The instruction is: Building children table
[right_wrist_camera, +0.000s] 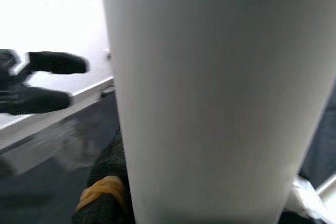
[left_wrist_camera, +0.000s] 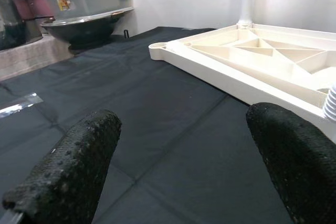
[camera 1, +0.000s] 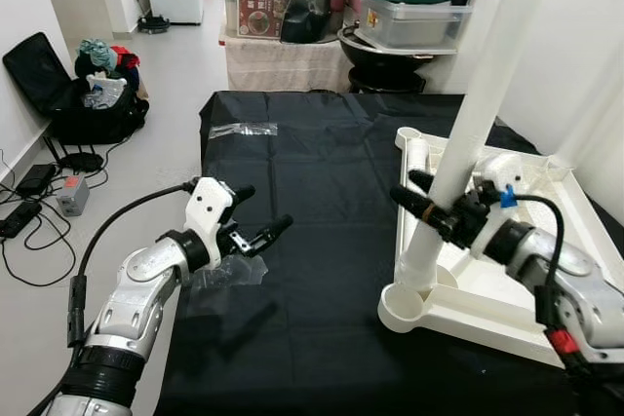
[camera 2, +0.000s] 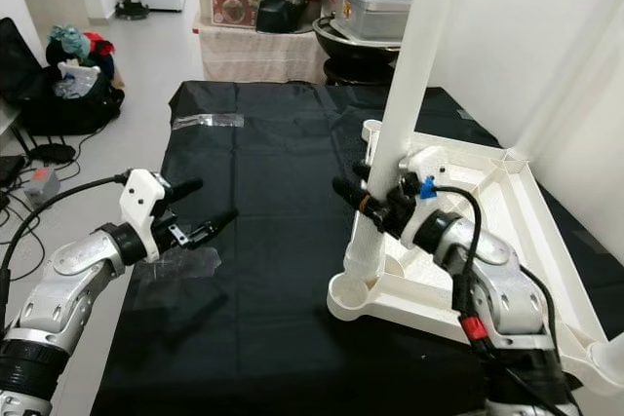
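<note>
White leg [camera 1: 466, 133] stands gripped by the right pincer [camera 1: 429, 204]; set it plumb in its socket [camera 1: 408, 304]. Left pincer [camera 1: 255, 216] hovers open.

A green-lidded grey container [camera 1: 413, 9] sits above a black wok [camera 1: 382, 57] behind a black table sheet [camera 1: 312, 202], while an open suitcase [camera 1: 73, 90] lies against the wall.

Table leg [camera 1: 487, 75] top cut off — tabletop [camera 1: 575, 270] right edge too.
</note>
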You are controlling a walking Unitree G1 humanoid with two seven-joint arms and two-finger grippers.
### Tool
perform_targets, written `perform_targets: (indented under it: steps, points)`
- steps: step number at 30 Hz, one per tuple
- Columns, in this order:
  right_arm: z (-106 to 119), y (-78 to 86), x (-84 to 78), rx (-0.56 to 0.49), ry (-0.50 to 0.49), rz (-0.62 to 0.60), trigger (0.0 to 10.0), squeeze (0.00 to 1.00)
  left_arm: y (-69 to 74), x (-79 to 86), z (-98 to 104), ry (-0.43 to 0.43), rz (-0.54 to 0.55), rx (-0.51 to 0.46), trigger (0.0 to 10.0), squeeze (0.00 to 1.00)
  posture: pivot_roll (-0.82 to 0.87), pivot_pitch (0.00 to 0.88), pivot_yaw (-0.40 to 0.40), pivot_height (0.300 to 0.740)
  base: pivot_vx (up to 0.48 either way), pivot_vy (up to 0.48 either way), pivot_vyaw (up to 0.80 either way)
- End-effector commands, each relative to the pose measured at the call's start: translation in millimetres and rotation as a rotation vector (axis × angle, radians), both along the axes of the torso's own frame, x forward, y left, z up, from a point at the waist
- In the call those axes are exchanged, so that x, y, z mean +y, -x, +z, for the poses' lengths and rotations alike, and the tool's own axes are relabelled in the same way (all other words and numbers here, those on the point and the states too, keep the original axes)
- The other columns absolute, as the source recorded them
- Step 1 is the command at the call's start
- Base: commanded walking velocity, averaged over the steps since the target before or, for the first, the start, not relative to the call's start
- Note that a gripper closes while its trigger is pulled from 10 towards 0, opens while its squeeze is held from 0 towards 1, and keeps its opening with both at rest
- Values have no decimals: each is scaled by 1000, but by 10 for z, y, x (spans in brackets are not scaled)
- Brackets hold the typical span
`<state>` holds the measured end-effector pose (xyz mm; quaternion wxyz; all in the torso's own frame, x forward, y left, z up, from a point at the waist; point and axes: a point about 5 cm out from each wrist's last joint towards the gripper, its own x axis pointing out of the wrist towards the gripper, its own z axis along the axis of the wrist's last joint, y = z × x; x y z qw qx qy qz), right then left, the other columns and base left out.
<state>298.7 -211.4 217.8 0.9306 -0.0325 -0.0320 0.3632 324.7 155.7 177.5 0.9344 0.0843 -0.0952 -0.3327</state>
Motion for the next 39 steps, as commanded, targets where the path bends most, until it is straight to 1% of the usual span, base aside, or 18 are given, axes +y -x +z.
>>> perform_targets:
  steps: [1,2,3,5,7,10,11,14,22,24,25,26,28,30,32,35,39]
  points:
    - [20,69,61,0,11,78,0,0,13,33,3,-6,4,6,10000,0,51,0,-59,740,0,0,0]
    - [20,69,61,0,11,78,0,0,13,33,3,-6,4,6,10000,0,51,0,-59,740,0,0,0]
    - [-2,99,86,8,14,113,0,0,11,41,5,-7,5,7,10000,0,53,0,-63,740,0,0,0]
    - [-2,99,86,8,14,113,0,0,11,41,5,-7,5,7,10000,0,53,0,-63,740,0,0,0]
    - [-38,137,146,15,10,163,0,0,5,59,9,-10,9,9,10000,0,62,0,-63,740,0,0,0]
    - [-64,156,182,14,8,185,0,0,6,66,10,-11,12,10,10000,0,66,0,-63,740,0,0,0]
    - [-108,188,238,18,0,212,0,0,12,73,9,-15,13,11,10000,0,69,0,-63,740,0,0,0]
    - [-132,206,264,21,-3,223,0,0,14,76,9,-18,15,11,10000,0,70,0,-62,740,0,0,0]
    - [-132,206,264,21,-3,223,0,0,14,76,9,-18,15,11,10000,0,70,0,-62,740,0,0,0]
    - [-158,182,210,6,5,185,0,0,9,83,12,-25,16,11,10000,0,70,0,-54,740,0,0,0]
    - [-136,155,167,-7,13,164,0,0,6,83,14,-26,15,10,10000,0,68,0,-53,740,0,0,0]
    - [-136,155,167,-7,13,164,0,0,6,83,14,-26,15,10,10000,0,68,0,-53,740,0,0,0]
    - [-82,125,106,-25,26,144,0,0,3,81,16,-26,15,10,10000,0,67,0,-53,740,0,0,0]
    - [-56,117,84,-31,31,138,0,0,2,81,17,-27,15,10,10000,0,67,0,-53,740,0,0,0]
    - [-26,105,35,-49,65,127,0,0,2,76,20,-25,15,9,10000,0,63,0,-51,740,0,0,0]
    - [-23,107,19,-56,81,125,0,0,4,72,20,-23,14,10,10000,0,62,0,-50,740,0,0,0]
    - [-65,137,47,-53,108,142,0,0,-2,66,23,-22,13,10,10000,0,62,0,-48,740,0,0,0]
